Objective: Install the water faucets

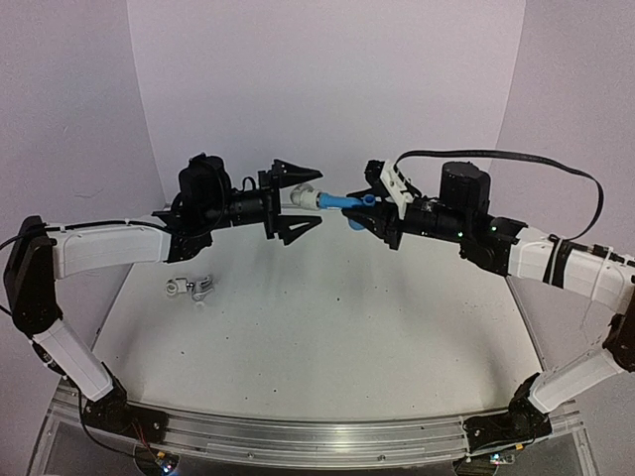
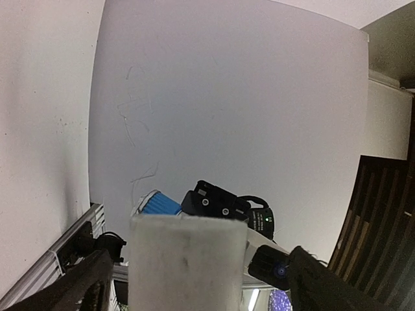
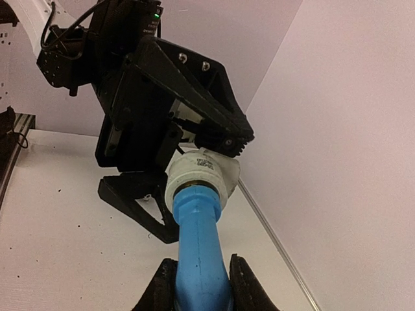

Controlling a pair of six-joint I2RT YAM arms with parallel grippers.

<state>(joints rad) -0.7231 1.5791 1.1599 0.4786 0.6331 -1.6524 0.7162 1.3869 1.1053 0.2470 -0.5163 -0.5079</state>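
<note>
The light blue faucet [image 1: 342,201] is held in mid-air above the table's back. My right gripper [image 1: 369,213] is shut on its body; in the right wrist view the faucet [image 3: 200,246] runs up from between the fingers of the gripper [image 3: 201,285]. Its end sits inside a white stubby fitting [image 3: 198,175], also seen from above [image 1: 304,198]. My left gripper [image 1: 317,195] is open, with its jaws spread wide around that fitting. The fitting [image 2: 188,259] shows at the bottom middle of the left wrist view, with the blue faucet [image 2: 159,204] behind it. The silver faucet [image 1: 193,288] lies on the table at the left.
The white table [image 1: 327,327] is walled by white panels at the back and both sides. An aluminium rail [image 1: 298,436] with both arm bases runs along the near edge. A black cable [image 1: 516,157] loops above the right arm.
</note>
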